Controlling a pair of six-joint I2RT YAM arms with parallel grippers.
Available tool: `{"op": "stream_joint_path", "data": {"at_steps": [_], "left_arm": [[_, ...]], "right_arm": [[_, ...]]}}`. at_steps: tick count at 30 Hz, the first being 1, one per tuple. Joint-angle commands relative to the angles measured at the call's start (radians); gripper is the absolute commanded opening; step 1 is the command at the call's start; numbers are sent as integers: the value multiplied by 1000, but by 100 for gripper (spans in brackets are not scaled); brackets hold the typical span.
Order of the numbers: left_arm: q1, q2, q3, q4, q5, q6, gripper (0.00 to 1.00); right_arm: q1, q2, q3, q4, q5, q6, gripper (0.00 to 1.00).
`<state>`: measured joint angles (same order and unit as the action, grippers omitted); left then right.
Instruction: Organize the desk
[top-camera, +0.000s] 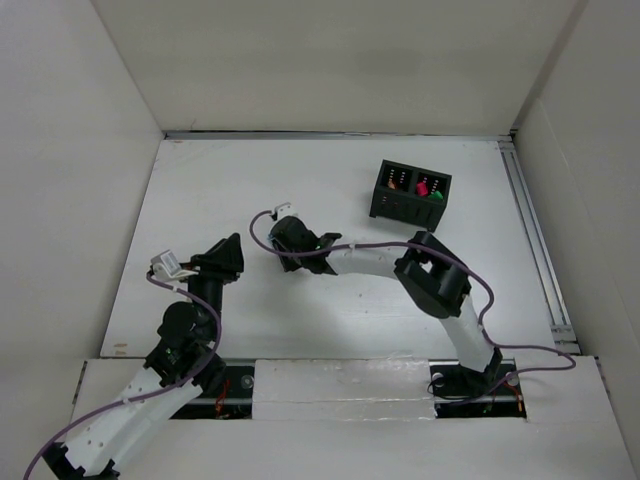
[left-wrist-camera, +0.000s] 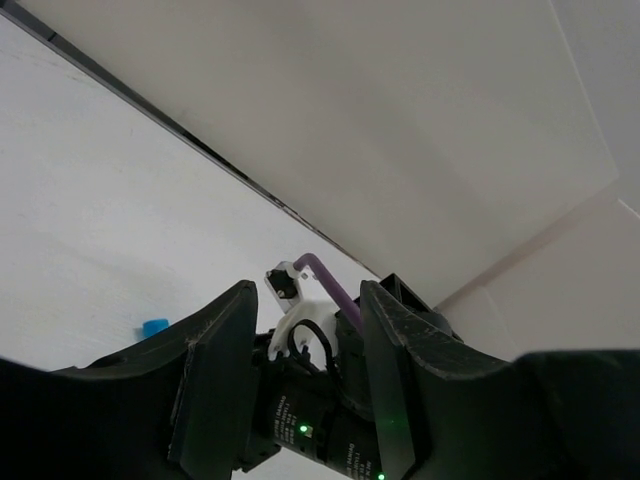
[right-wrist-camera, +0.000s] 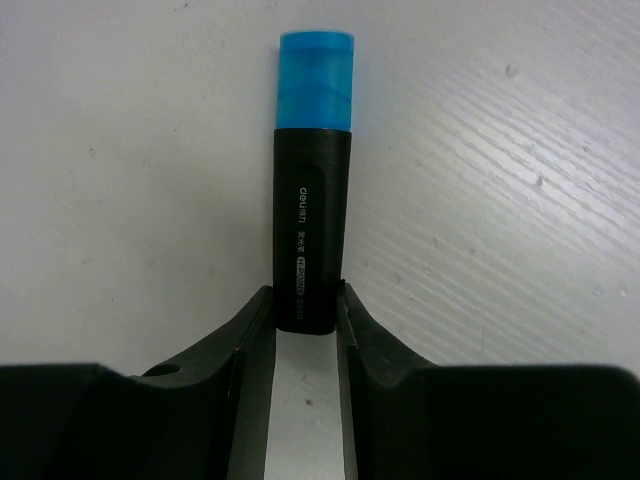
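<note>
The large flat white rectangular desk (top-camera: 300, 190) is seen filling the floor of the enclosure, walled by plain white panels (top-camera: 330, 60), with a thin metal rail (top-camera: 535, 240) fixed along its right edge. Near the middle of the desk, slightly left of centre, a stubby black plastic highlighter (right-wrist-camera: 311, 220) with a translucent blue cap is laid flat on the surface. Its capless rear end is pinched between the black fingers of the right gripper (right-wrist-camera: 304, 300), whose pads are pressed against both sides of the barrel. Just beside it, nearer the left wall, the left gripper (left-wrist-camera: 307, 292) is held above the desk with its fingers spread and nothing between them. Well apart, toward the far right, a small black two-compartment organizer box (top-camera: 410, 190) is placed, with red and green items (top-camera: 428, 188) seen in its right compartment.
</note>
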<state>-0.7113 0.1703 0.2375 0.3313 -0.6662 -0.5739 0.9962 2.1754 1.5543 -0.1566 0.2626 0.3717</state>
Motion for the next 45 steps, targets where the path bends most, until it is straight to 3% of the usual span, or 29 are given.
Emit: {"op": "stream_joint_path", "data": {"at_steps": [1,8,17,26,38,42,44,45], "left_arm": [[4,14,5,29,8,6,42],[4,78,13,61,37,26,51],[4,366,111,89,189,77,62],[4,344,82,124,205,88,63],[4,334,83,117,205,88,63],[4,331,83,117,205,88,63],[4,336,85,117,197,85,64],[4,336,85,117,195,83,64]], "right_arm": [[7,-129,-34,15,12,10,9],[-53,-422,-206,124,-5,-8,8],[-402,-837,-511,224,81,-8,12],[-692,-807,-563,239,38,9,12],[-769,-674,-511,229,15,24,14],[-769,-655,-514,215,39,29,23],[-769,-654,-511,209,58,30,39],[-769,-657,-511,209,56,30,39]]}}
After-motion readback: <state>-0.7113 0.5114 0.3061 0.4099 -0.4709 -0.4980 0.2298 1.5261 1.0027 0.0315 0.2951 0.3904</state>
